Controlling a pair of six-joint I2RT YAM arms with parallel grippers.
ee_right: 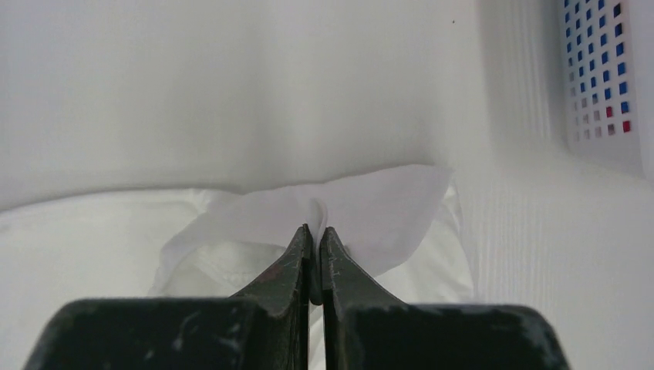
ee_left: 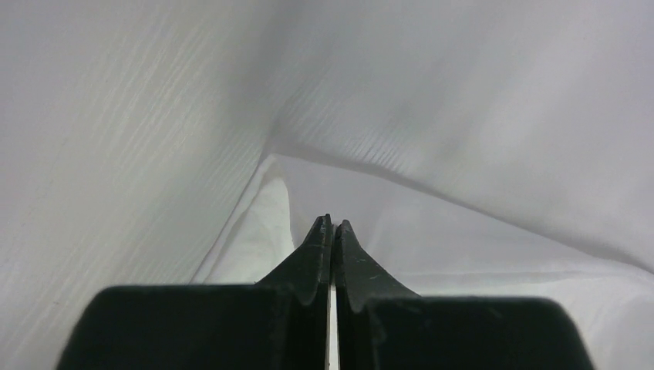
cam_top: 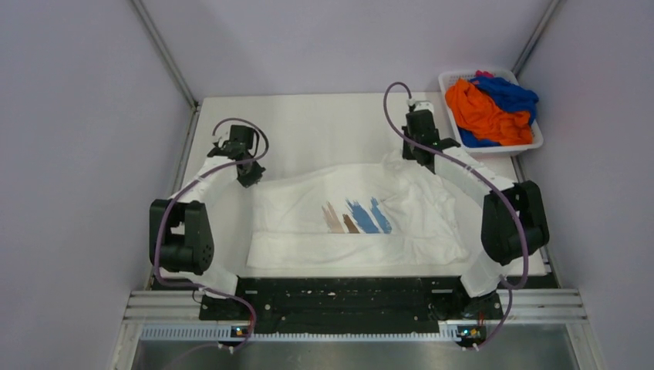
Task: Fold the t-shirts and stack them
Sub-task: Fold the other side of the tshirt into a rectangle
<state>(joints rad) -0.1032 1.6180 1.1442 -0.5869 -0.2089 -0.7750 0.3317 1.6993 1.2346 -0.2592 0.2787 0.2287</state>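
Observation:
A white t-shirt with blue and brown brush-stroke print lies spread across the middle of the table, its near edge folded over. My left gripper is at its far left corner, and in the left wrist view the jaws are shut with white cloth rising around the tips. My right gripper is at the far right edge. In the right wrist view it is shut on a pinched fold of the white t-shirt. Orange, blue and pink-red t-shirts lie bunched in a basket.
The white plastic basket stands at the table's far right corner, close to the right of my right gripper; its perforated wall shows in the right wrist view. Grey walls enclose the table on three sides. The shirt's right side is rumpled.

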